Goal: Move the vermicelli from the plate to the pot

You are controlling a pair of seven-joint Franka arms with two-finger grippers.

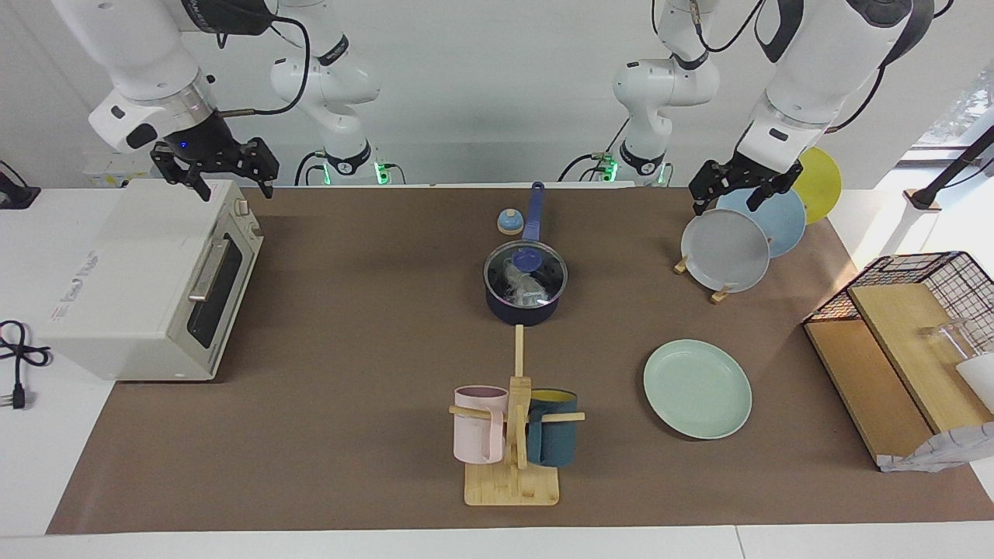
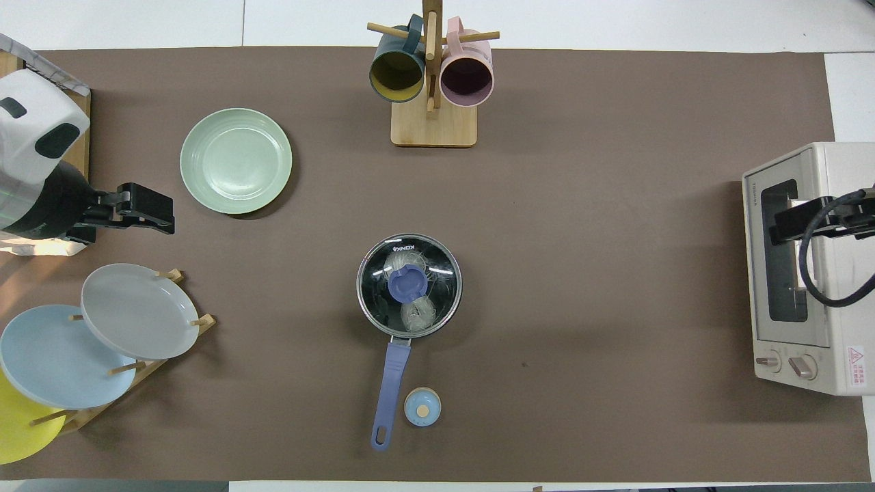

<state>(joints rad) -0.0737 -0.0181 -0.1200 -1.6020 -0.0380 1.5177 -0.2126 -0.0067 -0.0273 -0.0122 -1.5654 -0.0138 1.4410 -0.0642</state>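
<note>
The navy pot stands mid-table with its long blue handle pointing toward the robots. A glass lid with a blue knob sits on it. The whitish vermicelli lies inside as two clumps and shows through the lid in the overhead view. The mint-green plate lies bare, farther from the robots toward the left arm's end; it also shows in the overhead view. My left gripper is open and empty in the air over the plate rack. My right gripper is open and empty over the toaster oven.
A toaster oven stands at the right arm's end. A mug tree holds a pink mug and a dark teal mug. A rack holds a grey plate, a light blue plate and a yellow plate. A small blue timer sits beside the pot handle. A wire basket and wooden boards stand at the left arm's end.
</note>
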